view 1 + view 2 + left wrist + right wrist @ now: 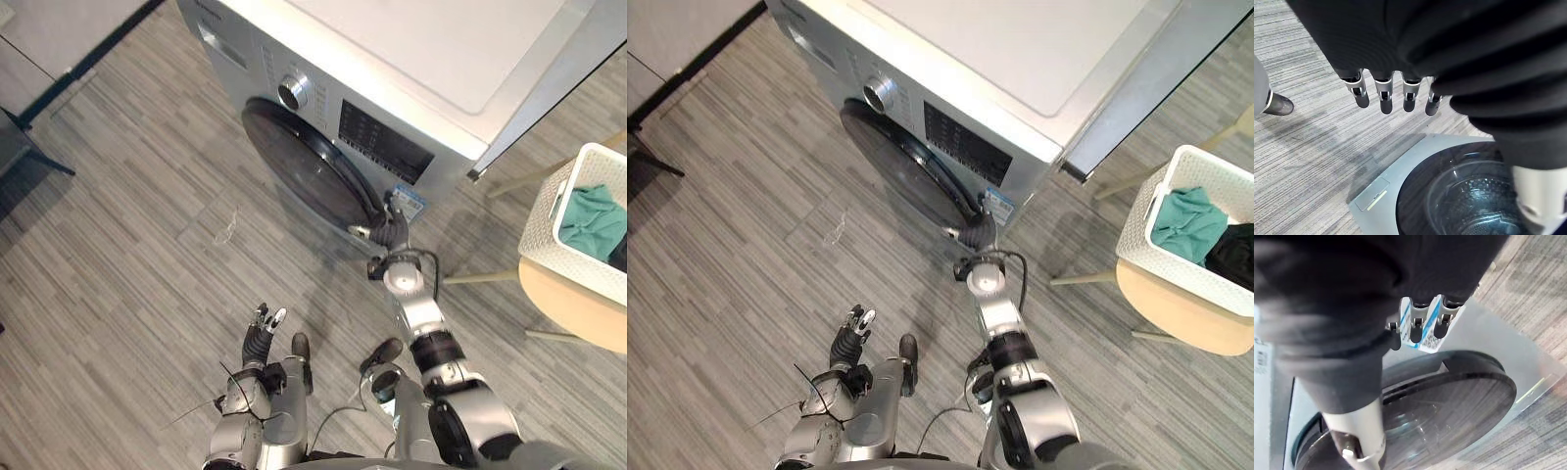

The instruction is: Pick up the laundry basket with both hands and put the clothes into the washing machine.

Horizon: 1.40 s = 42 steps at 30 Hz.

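White and perforated, the laundry basket [549, 223] sits on a round wooden tabletop [568, 305] well off to the right of your right hand [392, 232], with teal clothes [595, 220] inside. That hand is up against the washing machine [411, 59] by the rim of its dark round door [304, 162], fingers [1417, 330] loosely straight, holding nothing. Your left hand [263, 333] hangs low over the floor, fingers relaxed and empty.

Blue-striped sticker [409, 201] on washing machine [421, 49] front, dark control panel [385, 142] markings, nothing legible
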### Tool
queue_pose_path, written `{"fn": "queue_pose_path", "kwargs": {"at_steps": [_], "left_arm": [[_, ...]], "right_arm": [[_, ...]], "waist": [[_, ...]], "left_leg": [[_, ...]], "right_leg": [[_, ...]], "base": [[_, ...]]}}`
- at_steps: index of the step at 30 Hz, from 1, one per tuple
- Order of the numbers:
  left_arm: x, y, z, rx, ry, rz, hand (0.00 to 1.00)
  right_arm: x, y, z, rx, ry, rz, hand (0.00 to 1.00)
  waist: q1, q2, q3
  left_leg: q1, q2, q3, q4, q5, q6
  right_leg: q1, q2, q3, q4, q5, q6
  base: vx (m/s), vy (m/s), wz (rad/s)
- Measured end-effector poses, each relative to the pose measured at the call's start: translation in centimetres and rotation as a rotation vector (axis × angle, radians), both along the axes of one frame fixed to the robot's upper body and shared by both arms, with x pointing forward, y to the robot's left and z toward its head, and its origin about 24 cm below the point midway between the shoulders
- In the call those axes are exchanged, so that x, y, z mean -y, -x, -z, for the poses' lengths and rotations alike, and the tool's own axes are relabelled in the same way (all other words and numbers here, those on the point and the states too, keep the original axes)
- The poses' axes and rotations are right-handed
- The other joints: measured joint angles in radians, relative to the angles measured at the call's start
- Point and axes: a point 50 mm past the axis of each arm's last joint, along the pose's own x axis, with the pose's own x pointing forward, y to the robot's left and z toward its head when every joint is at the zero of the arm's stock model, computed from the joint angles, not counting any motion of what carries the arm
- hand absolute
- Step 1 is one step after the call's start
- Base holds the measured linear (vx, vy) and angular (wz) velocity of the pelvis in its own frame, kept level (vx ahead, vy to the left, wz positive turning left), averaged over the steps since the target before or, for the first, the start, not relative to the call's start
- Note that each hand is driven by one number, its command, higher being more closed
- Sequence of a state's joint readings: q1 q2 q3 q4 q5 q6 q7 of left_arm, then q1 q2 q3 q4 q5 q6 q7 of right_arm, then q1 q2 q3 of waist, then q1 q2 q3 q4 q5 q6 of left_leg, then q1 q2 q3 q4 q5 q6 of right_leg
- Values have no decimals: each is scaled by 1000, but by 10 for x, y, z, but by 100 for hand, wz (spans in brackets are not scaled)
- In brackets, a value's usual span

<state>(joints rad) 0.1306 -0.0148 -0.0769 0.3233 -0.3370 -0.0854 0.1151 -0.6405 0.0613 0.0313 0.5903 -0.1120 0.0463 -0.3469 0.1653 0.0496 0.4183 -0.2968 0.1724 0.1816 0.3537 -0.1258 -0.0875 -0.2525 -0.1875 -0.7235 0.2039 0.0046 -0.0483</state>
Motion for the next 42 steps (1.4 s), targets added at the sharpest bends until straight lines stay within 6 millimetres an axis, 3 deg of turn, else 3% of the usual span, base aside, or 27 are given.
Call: {"fn": "queue_pose_path", "kwargs": {"at_steps": [5, 14, 17, 20, 22, 23, 24, 25, 28, 32, 34, 37, 42], "left_arm": [[2, 0, 0, -3, 23, -10, 0], [3, 1, 1, -15, 66, -49, 0], [7, 0, 0, -10, 66, -16, 0], [9, 0, -1, -3, 79, -5, 0], [9, -1, -2, 16, 82, -1, 0], [10, -3, -4, 25, 85, 8, 0], [11, -7, -7, 46, 88, 27, 0], [11, -11, -10, 69, 84, 50, 0], [9, -11, -10, 77, 77, 97, 0], [12, -5, -5, 57, 58, 205, 0], [16, -5, -6, 61, 50, 256, 0], [21, -6, -9, 87, 31, 320, 0], [23, -6, -10, 94, 18, 338, 0]], "right_arm": [[-1, -21, -25, 14, -59, 32, 0], [-6, -21, -25, -6, -185, 60, 0], [-3, -24, -20, -39, -185, 78, 0], [21, -40, -33, -35, -30, 131, 0], [39, -51, -43, -44, 380, 88, 0], [44, -53, -49, -36, 469, 68, 0], [54, -59, -68, -12, 600, 30, 0], [60, -64, -90, 4, 639, -22, 0], [58, -68, -109, -9, 592, -151, 0], [49, -62, -89, -108, 378, -382, 0], [37, -54, -69, -142, 273, -498, 0], [9, -33, -12, -287, 117, -656, 0], [-11, -16, 21, -353, 67, -711, 0]], "waist": [[26, 2, 38], [43, 2, 39], [40, 2, 39], [40, 4, 40], [44, 13, 46], [45, 19, 49], [46, 35, 60], [51, 47, 83], [76, 49, 89], [76, 48, 89], [75, 48, 89], [73, 47, 88], [76, 41, 85]], "left_leg": [[-24, -1, -32, -24, 33, -13], [-46, 2, -47, -45, 37, -8], [-47, -12, -73, -72, 67, -12], [-50, -22, -96, -95, 90, -11], [-62, -25, -116, -101, 91, -9], [-66, -27, -124, -102, 91, -11], [-77, -31, -140, -104, 91, -8], [-80, -34, -153, -110, 95, -4], [-96, -34, -162, -136, 113, -2], [-85, -33, -183, -171, 149, -9], [-76, -33, -182, -175, 152, -8], [-70, -32, -183, -177, 163, -7], [-51, -36, -172, -173, 167, -13]], "right_leg": [[1, 16, -32, -39, 19, -11], [4, 44, -49, -101, 54, -14], [4, 37, -71, -101, 54, -14], [4, 32, -89, -100, 53, -14], [2, 33, -101, -100, 52, -12], [1, 33, -105, -100, 50, -10], [-1, 33, -120, -103, 48, -7], [-2, 33, -128, -103, 48, -7], [-24, 37, -136, -104, 46, -10], [-17, 37, -163, -92, 38, -23], [-15, 30, -161, -77, 33, -30], [-13, 26, -157, -62, 27, -36], [-10, 9, -120, -29, 24, -31]], "base": [[-51, -16, 16], [-36, 42, 5], [16, 55, 24], [-20, 53, 22], [-72, 36, 16], [-94, 36, 25], [-112, 41, 29], [-94, 33, 24], [-54, 14, 11], [51, 26, 18], [83, 61, -1], [100, 65, 6], [65, 72, 0]]}}
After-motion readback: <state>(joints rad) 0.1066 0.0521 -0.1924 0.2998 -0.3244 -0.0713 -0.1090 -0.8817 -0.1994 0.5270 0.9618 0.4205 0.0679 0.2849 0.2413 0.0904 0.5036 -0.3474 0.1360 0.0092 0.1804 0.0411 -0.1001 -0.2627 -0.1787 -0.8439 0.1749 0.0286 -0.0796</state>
